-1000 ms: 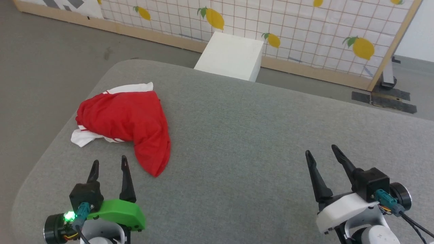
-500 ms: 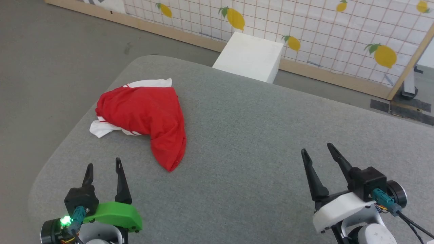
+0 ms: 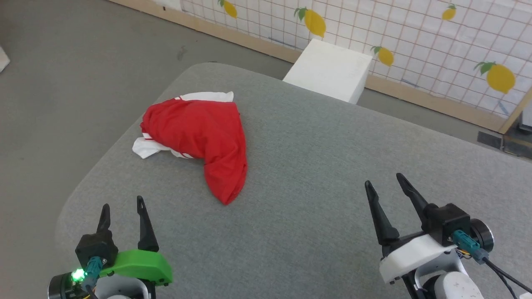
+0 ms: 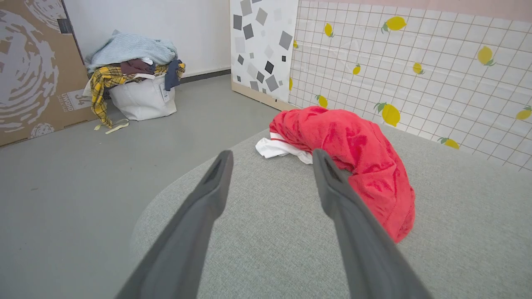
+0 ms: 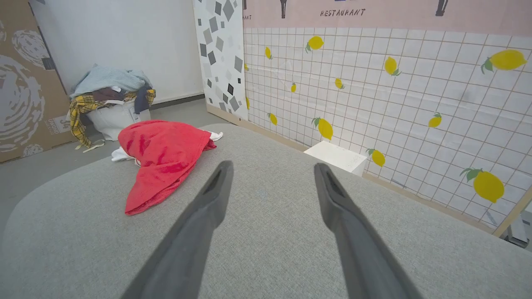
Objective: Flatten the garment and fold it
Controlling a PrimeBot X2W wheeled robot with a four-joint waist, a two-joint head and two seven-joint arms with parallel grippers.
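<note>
Head view shows the left gripper [image 3: 122, 202] and right gripper [image 3: 383, 179] with fingers spread wide and empty, over the grey woven pad [image 3: 316, 174]. The garment [image 3: 199, 133] lies crumpled at the pad's far left, beyond the left gripper. Its soft red bulk tapers to a rounded tip pointing near. White folds peek out beneath; any lettering is hidden.
</note>
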